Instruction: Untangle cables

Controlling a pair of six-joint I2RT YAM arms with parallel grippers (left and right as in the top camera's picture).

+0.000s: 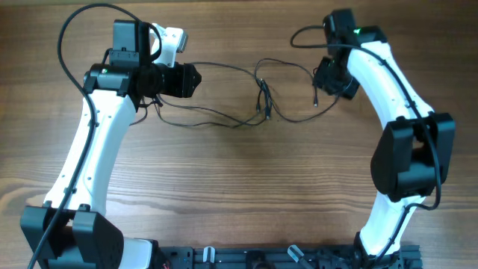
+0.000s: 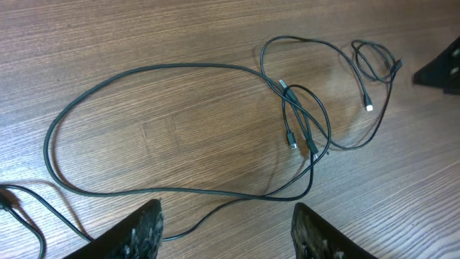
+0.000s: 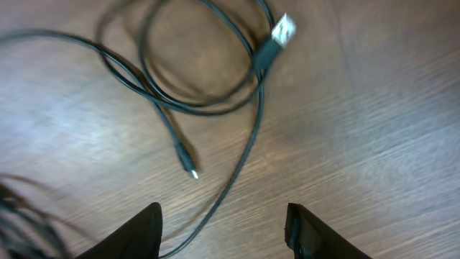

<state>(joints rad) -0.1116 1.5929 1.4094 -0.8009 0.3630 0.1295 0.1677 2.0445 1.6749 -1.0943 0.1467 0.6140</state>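
Observation:
Thin black cables (image 1: 261, 97) lie on the wooden table between my two arms, crossing in a small tangle at the middle. In the left wrist view a big loop (image 2: 144, 72) runs into that tangle (image 2: 302, 122), with a small plug end (image 2: 369, 108) beyond it. My left gripper (image 2: 226, 230) is open at the near side of the loop, and one strand on the table passes under the gap. My right gripper (image 3: 223, 230) is open above a strand (image 3: 248, 144), near a small plug (image 3: 188, 162) and a wider silver plug (image 3: 282, 30). Neither gripper holds anything.
The right arm's black gripper body (image 2: 442, 68) shows at the far right of the left wrist view. A thicker arm cable (image 1: 71, 37) arcs over the left arm. A black rail (image 1: 284, 258) runs along the table's front edge.

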